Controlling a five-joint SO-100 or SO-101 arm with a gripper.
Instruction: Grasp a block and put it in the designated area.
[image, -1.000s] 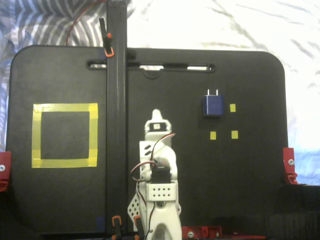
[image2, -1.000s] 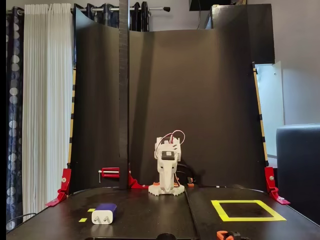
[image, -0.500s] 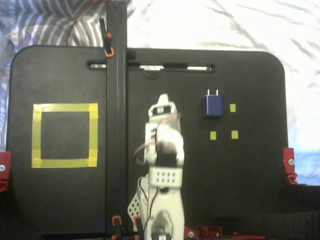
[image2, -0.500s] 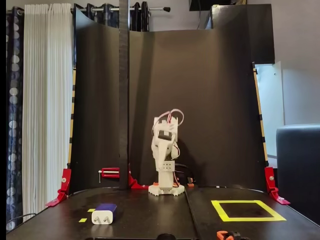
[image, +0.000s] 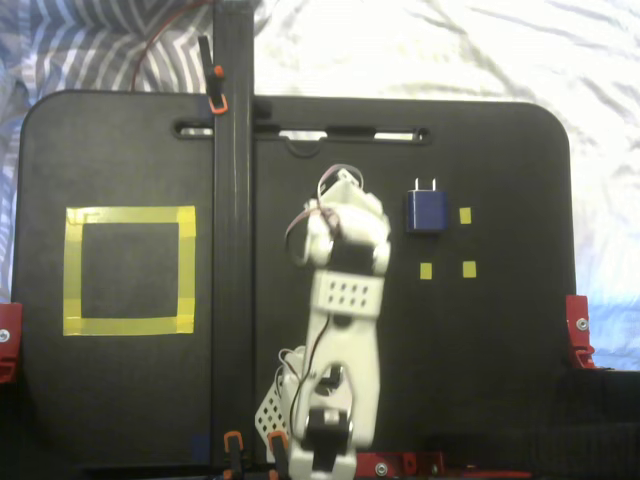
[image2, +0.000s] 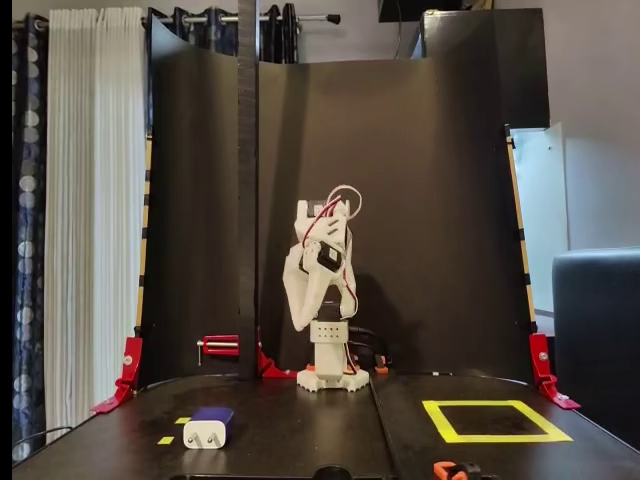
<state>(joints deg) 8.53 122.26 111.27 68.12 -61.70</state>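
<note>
End effector (image: 345, 185) raised near block (image: 425, 211); designated area (image: 130, 270) apart.

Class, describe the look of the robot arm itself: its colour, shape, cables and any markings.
The arm is white plastic, built of boxy segments with dark motor blocks between them. One plate carries rows of small round holes. Thin red and white cables loop near its top. Its base sits by orange-red fittings.

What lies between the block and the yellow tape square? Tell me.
In the top-down fixed view, the white arm and a black vertical post stand between the block and the yellow tape square.
</note>
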